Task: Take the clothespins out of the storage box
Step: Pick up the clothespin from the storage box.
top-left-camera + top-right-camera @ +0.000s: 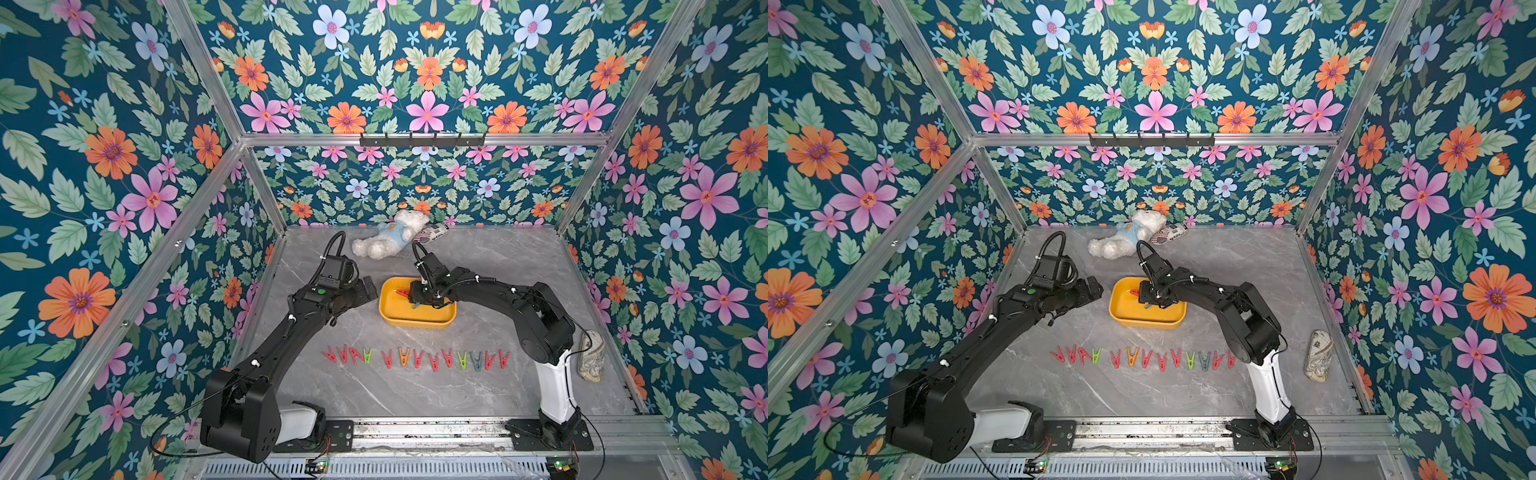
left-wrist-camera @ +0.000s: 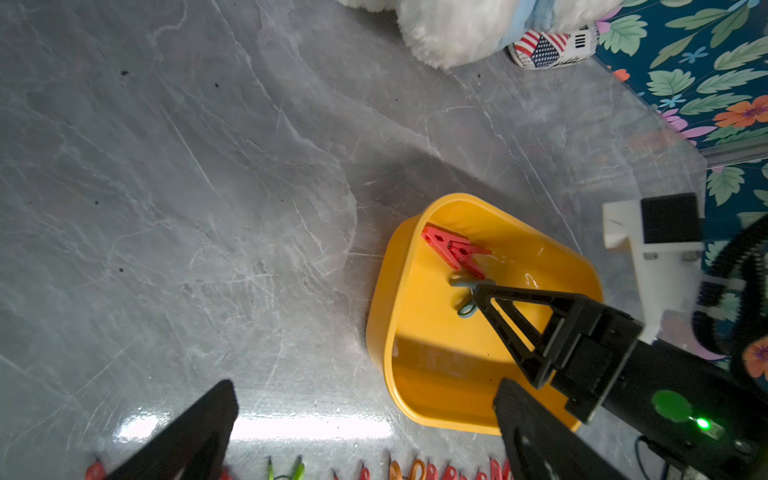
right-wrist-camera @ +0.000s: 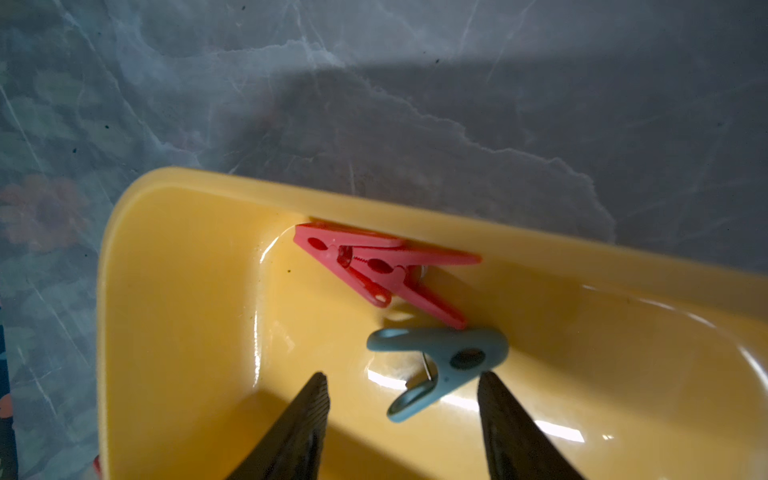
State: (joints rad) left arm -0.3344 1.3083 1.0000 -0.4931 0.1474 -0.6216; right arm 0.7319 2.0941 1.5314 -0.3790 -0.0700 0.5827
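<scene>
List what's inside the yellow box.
Red clothespins, apparently two overlapped, against the storage box wall; one grey-blue clothespin between the jaws of the open right gripper. The floor beneath that gripper is hidden.

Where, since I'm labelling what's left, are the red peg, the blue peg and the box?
red peg [image 3: 376, 266]: right wrist view, on its hinge.
blue peg [image 3: 440, 345]: right wrist view, on its body.
box [image 3: 374, 208]: right wrist view, on its rim.

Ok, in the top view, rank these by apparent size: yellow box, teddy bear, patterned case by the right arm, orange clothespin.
1. yellow box and teddy bear: look about alike, not ranked.
2. patterned case.
3. orange clothespin, smallest.
</scene>
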